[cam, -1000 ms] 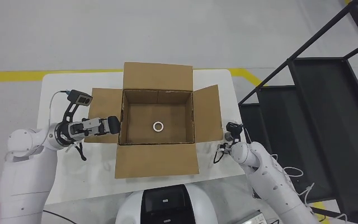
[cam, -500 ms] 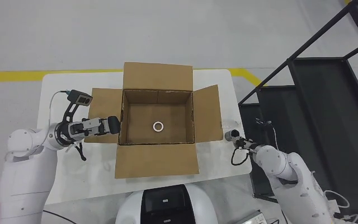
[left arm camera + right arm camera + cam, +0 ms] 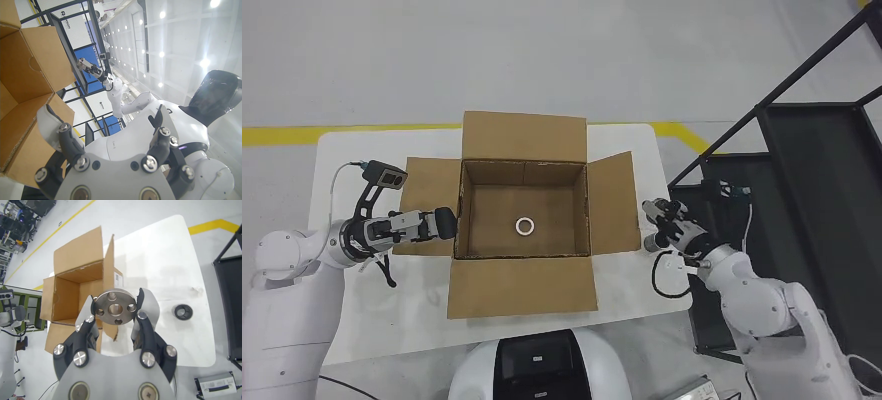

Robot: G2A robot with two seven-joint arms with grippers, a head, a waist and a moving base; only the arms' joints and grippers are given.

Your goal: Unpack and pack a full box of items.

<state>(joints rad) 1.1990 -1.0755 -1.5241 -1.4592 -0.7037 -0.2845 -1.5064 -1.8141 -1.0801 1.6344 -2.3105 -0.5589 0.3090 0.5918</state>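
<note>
Right gripper (image 3: 116, 299) is clenched on the round metal flange (image 3: 122, 301), up beside the right flap of the open box (image 3: 525, 290), while the left gripper (image 3: 447, 222) hangs with jaws spread and empty by its left wall.

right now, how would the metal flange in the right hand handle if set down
The metal flange looks solid steel: probably stiff and heavy for its size. Its smooth rim may slip in the right hand. Round, so on edge it could roll.
</note>
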